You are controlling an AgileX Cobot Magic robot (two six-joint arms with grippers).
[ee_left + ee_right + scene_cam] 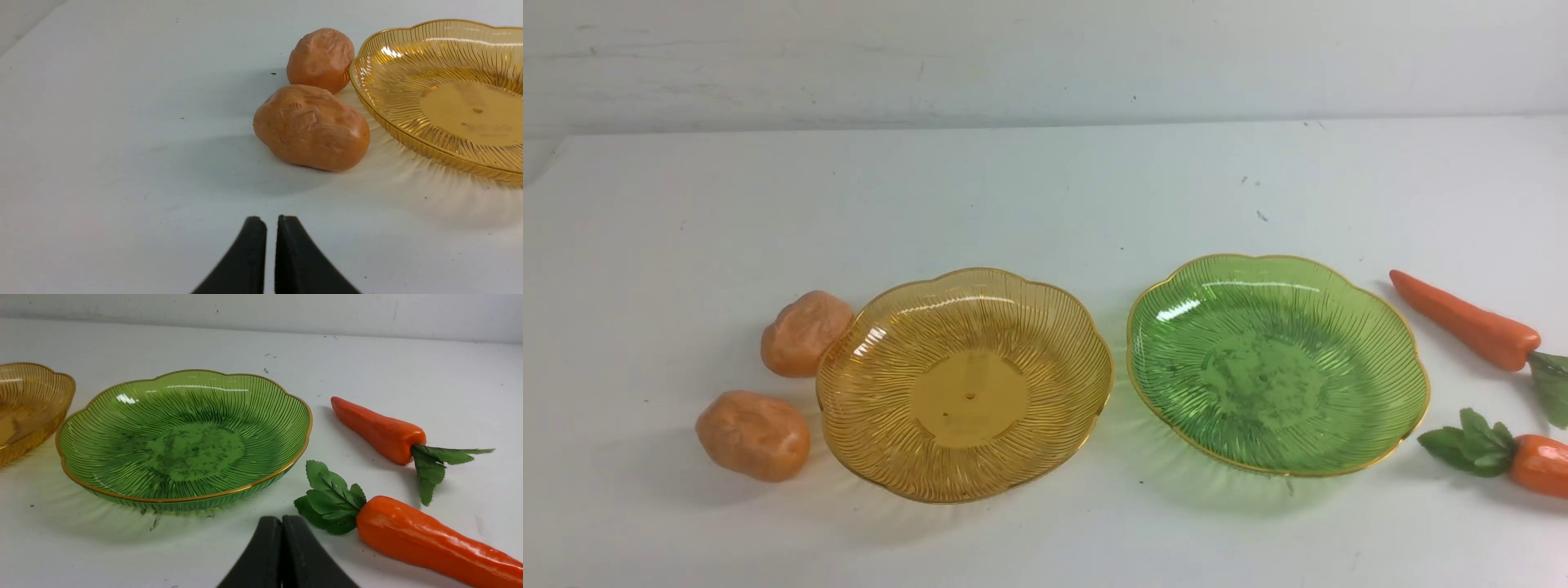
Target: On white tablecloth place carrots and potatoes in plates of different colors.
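Left gripper [271,222]: black, curved, tapering fingers [253,245] drawn together with only a thin slit between the tips, nothing held. Right gripper [282,522]: same black fingers pressed fully together, nothing held.

Landmark: green plate [1176,327], a translucent ribbed plastic dish with a scalloped gold rim and mottled scuffs on its flat centre.

- Near carrot [429,539]: glossy orange, tapered, right of the green plate. Its crinkled green leaves pointed at the plate and lay just beside the rim. Right fingertips sat near those leaves, apart from them.
- Near potato [312,128]: lumpy, creased, matt orange-tan, well left of the green plate, beyond the amber plate [890,425]. It lay ahead of the left fingertips, apart from them.
- Amber plate: same ribbed scalloped form, just left of the green plate, a narrow gap between the rims. Both plates held nothing.
- Far potato [320,59]: rounder, against or just beside the amber rim; contact could not be settled.
- Far carrot [378,430]: right of the green plate, tip pointing away from the camera, apart from the rim.

White tablecloth [1013,188]: smooth, a few dark specks, with open cloth behind the green plate up to the far edge below a pale wall [1045,57]. In the front view the frame cut off both carrots at the right.
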